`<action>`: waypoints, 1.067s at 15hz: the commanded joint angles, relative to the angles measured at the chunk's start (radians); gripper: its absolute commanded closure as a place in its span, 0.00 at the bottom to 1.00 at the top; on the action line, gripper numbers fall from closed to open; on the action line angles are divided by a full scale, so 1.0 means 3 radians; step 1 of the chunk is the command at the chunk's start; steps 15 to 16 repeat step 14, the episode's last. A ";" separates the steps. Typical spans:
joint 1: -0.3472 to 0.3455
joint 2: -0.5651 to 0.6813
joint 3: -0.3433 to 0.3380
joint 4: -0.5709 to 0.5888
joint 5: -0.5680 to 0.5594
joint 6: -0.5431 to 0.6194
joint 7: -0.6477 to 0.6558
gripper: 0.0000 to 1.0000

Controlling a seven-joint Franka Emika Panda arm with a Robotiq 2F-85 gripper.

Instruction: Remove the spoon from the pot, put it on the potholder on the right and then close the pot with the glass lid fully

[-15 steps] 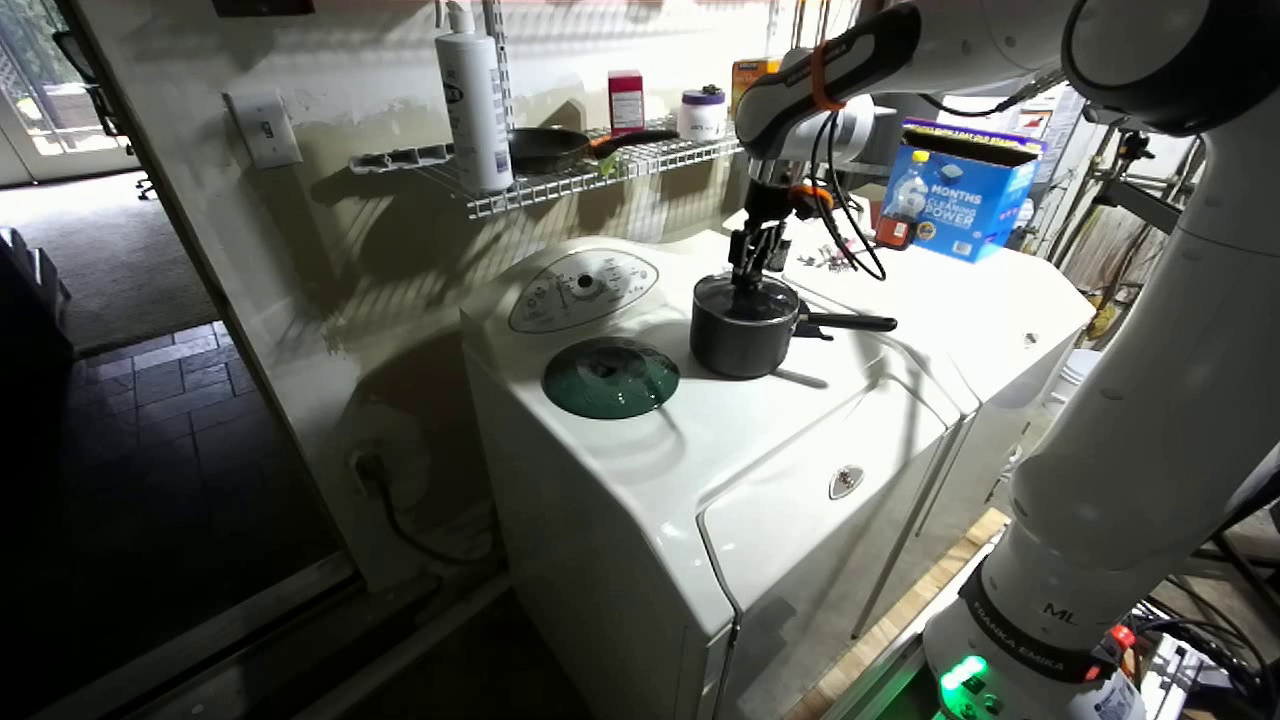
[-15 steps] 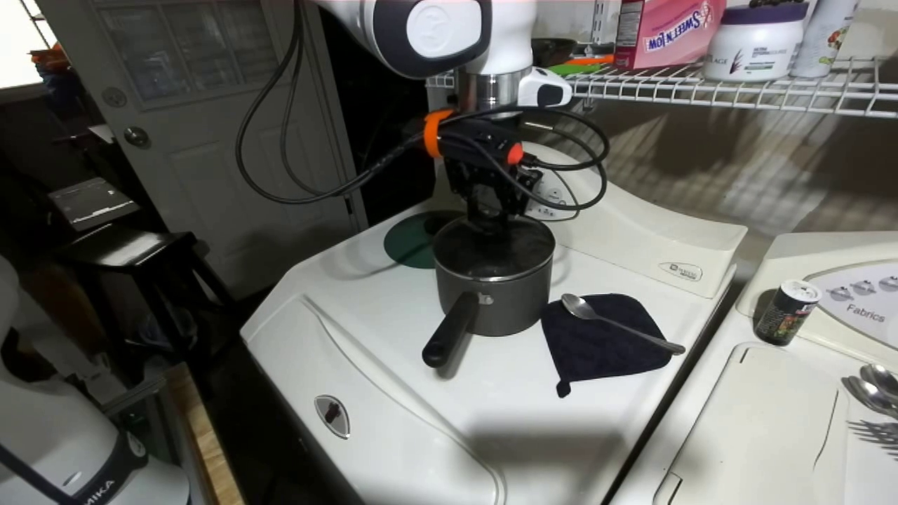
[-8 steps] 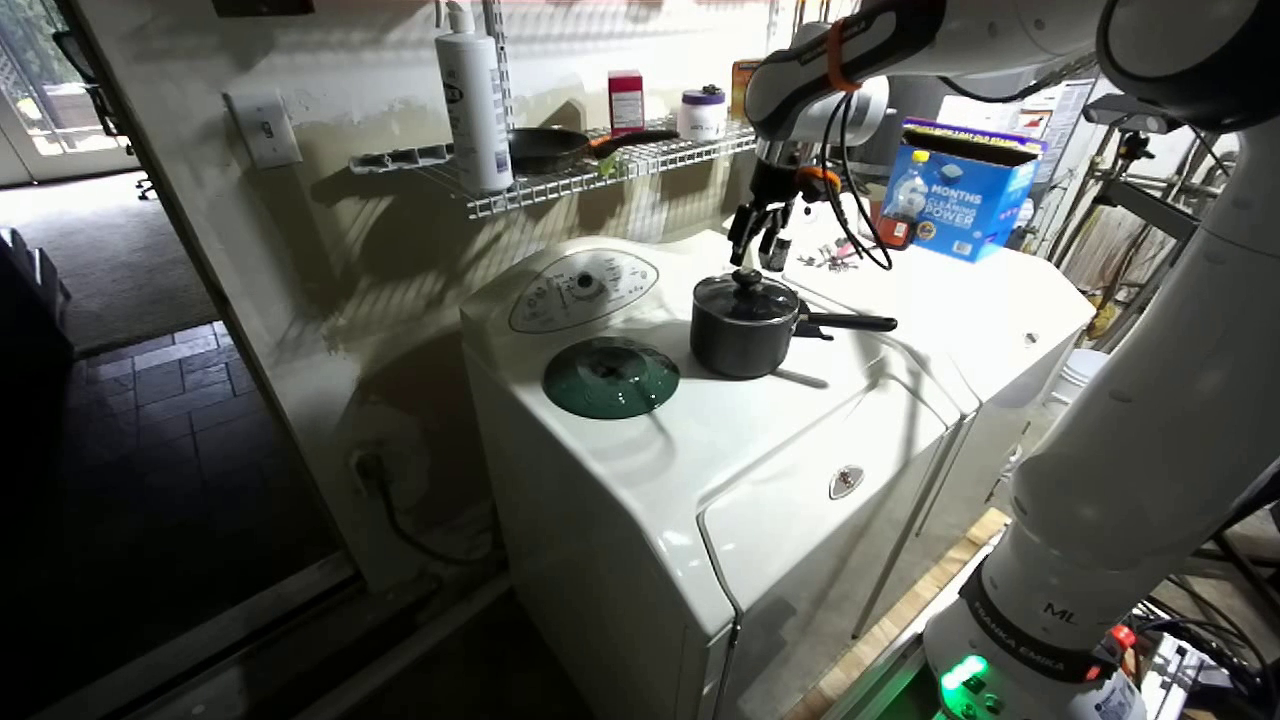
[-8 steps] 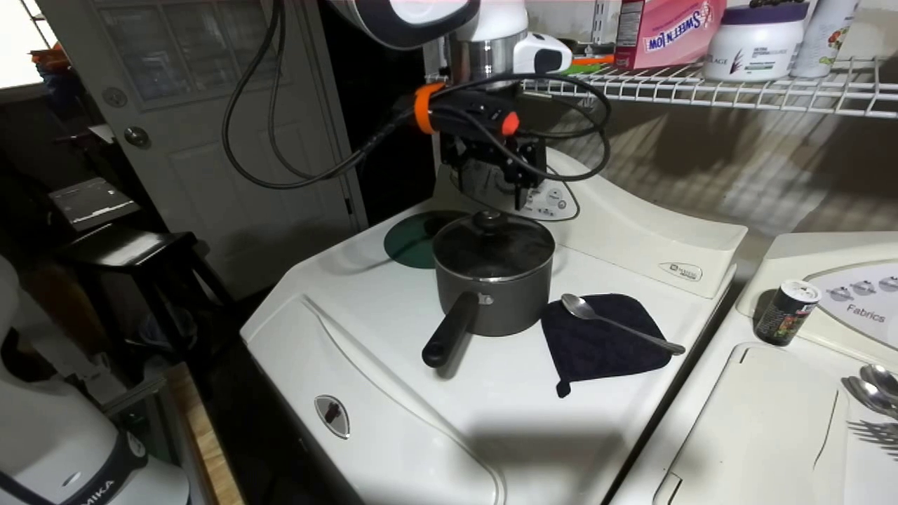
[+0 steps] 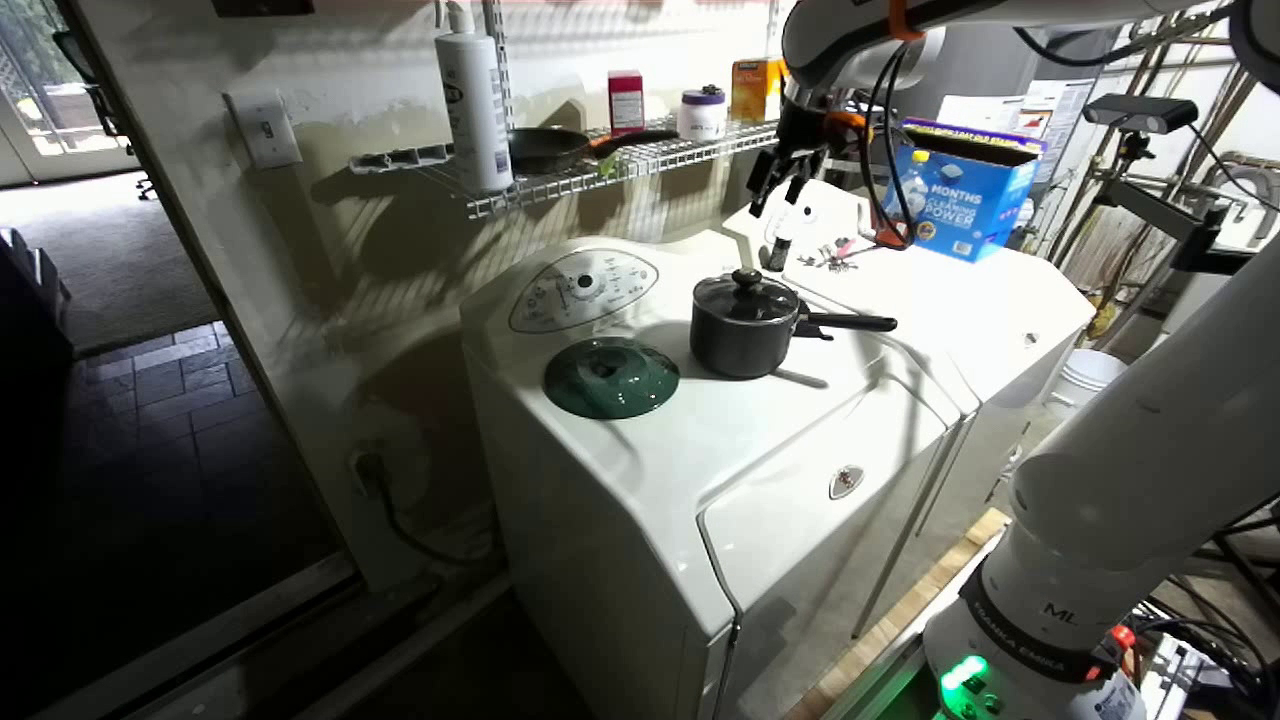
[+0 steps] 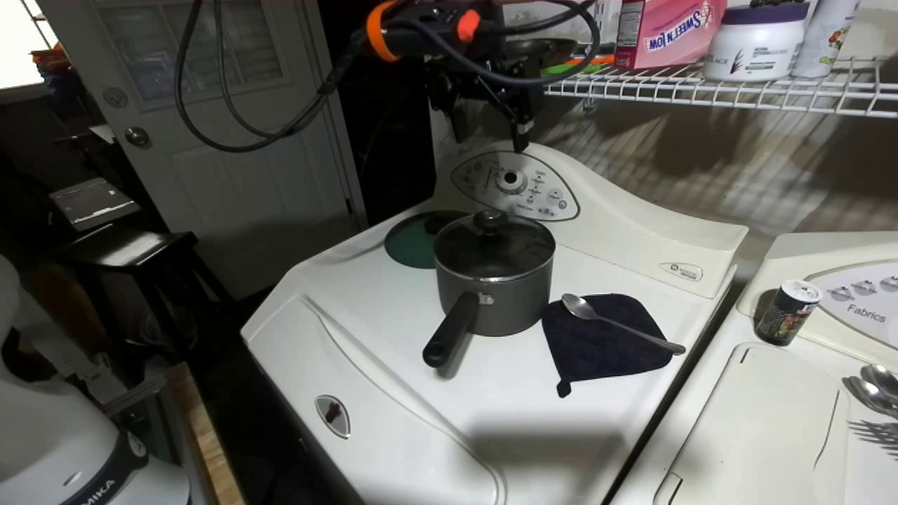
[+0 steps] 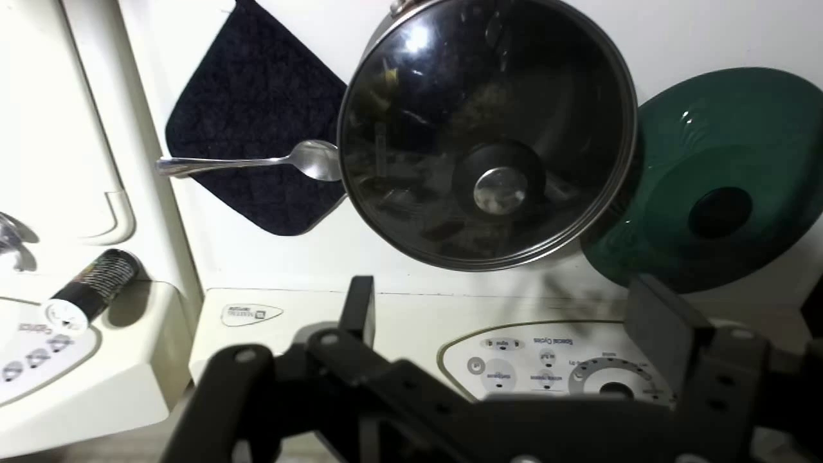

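We see the tool point(image 7: 514, 315) spread wide with nothing between its fingers point(image 7: 359, 312), hanging higher than the pot point(image 6: 512, 303) and well apart from it. In the wrist view a control panel point(image 7: 524, 357) shows through the gap. The pot stands upright on the white surface point(image 6: 379, 301), the lid point(image 6: 491, 251) over its mouth with the knob point(image 6: 490, 220) up. Just beside the pot, the spoon point(image 6: 581, 308) lies on the potholder point(image 6: 603, 354), its thin end reaching past the edge; whether pot and potholder touch, we cannot tell. In an exterior view the pot and its handle point(image 5: 855, 322) hide most of the potholder. The wrist view crops the green disc point(image 7: 714, 168) at its side, and through the dark, shiny lid we cannot make out the pot's contents.
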 commanded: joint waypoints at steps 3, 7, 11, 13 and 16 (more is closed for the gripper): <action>0.0020 -0.0377 0.0038 -0.0205 -0.0393 -0.0184 0.0596 0.00; 0.0030 -0.0517 0.0057 -0.0270 -0.0460 -0.0313 0.0759 0.00; 0.0056 -0.0416 -0.0004 -0.0175 -0.0378 -0.0283 0.0654 0.00; 0.0055 -0.0406 -0.0012 -0.0175 -0.0377 -0.0282 0.0653 0.00; 0.0056 -0.0404 -0.0012 -0.0175 -0.0377 -0.0282 0.0653 0.00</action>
